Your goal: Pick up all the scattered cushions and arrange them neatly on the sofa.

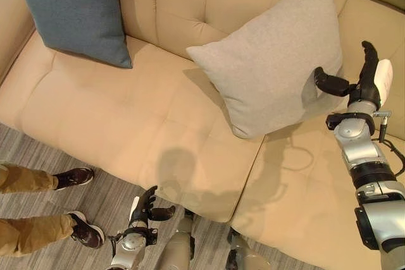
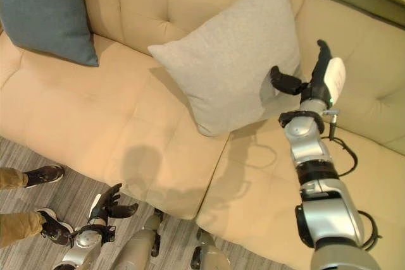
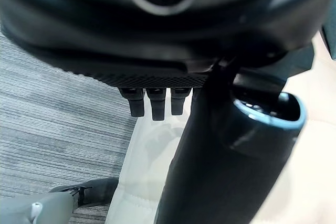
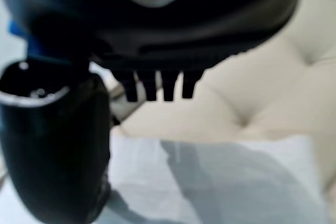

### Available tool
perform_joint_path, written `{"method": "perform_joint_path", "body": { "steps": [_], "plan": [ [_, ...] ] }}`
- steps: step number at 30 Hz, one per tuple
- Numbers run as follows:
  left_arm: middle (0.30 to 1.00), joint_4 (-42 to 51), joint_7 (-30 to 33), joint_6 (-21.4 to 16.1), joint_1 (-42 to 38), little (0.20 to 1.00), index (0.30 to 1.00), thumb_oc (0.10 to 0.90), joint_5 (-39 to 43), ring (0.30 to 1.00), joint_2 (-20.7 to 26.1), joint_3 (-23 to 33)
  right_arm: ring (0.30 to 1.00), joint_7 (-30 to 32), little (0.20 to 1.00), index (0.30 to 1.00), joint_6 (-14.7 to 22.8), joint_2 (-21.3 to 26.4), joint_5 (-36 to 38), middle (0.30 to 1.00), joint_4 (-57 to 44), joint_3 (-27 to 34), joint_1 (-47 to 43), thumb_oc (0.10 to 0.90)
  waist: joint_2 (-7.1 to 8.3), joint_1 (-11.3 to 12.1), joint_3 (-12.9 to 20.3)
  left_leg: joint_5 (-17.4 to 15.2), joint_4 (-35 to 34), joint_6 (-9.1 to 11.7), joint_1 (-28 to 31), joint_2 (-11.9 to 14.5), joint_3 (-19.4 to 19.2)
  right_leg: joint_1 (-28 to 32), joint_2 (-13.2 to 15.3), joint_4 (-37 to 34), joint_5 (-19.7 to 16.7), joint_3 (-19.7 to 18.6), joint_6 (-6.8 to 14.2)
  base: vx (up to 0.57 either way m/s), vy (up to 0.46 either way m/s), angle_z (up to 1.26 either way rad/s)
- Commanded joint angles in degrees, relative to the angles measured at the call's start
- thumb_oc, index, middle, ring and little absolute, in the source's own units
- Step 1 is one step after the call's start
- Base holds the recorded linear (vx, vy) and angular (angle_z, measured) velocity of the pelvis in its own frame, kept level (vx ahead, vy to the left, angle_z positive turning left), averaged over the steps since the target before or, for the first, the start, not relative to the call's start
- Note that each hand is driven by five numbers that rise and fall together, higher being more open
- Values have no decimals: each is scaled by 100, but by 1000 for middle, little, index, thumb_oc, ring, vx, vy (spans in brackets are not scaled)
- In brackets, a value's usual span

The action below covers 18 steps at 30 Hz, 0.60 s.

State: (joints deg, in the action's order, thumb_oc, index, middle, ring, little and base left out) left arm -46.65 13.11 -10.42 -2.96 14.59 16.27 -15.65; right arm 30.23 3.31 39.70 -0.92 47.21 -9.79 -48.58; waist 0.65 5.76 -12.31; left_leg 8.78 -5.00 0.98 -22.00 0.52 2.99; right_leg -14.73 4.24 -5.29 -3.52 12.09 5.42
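The square light-grey fabric cushion (image 1: 278,61) leans on the beige sofa (image 1: 126,124) backrest; the right hand (image 1: 367,80), fingers straight, is near its edge. The left hand (image 1: 147,210) hangs relaxed, holding nothing, over the floor.

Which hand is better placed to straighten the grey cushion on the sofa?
Probably the right hand: it is beside the grey cushion, thumb just over it. The left hand hangs low, before the sofa.
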Motion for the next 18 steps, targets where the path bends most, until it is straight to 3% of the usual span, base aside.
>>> {"method": "perform_joint_path", "body": {
  "steps": [1,7,13,14,15,18],
  "plan": [
    [900,-36,67,-375,-151,900,900,800,115,900,244,-100,900,75,900,900,376,595,119,900,196,-591,-535,800,212,80,254,-591,0,280,279,-161,-28,-108,55,79,64,-345,255,19,-4,5],
    [900,-87,27,-442,-238,900,900,800,188,900,307,-262,900,-444,900,900,292,536,252,900,1308,-1487,-1273,800,202,153,241,-547,0,318,124,-173,-1,-264,28,29,6,-386,280,11,5,2],
    [900,-131,22,-457,-328,900,900,800,306,900,301,-299,900,-676,900,900,264,302,444,900,1648,-1672,-1423,800,170,172,213,-506,0,344,42,-190,12,-320,4,29,19,-404,288,10,3,-4],
    [900,-107,23,-456,-337,900,900,800,306,900,311,-295,533,-713,533,533,267,246,456,533,1616,-1728,-1422,555,162,178,208,-499,0,351,34,-191,12,-326,1,29,16,-400,288,0,0,0],
    [900,-103,23,-466,-353,900,900,800,317,900,312,-292,300,-734,300,300,283,196,493,300,1573,-1740,-1425,400,140,178,202,-483,0,368,11,-194,18,-343,-7,29,16,-396,290,0,0,0],
    [900,-76,25,-464,-340,900,900,800,321,900,302,-290,300,-723,300,300,311,174,536,300,1471,-1705,-1393,400,127,172,206,-486,0,370,-2,-203,20,-352,-9,29,16,-398,292,0,0,0]
  ]
}}
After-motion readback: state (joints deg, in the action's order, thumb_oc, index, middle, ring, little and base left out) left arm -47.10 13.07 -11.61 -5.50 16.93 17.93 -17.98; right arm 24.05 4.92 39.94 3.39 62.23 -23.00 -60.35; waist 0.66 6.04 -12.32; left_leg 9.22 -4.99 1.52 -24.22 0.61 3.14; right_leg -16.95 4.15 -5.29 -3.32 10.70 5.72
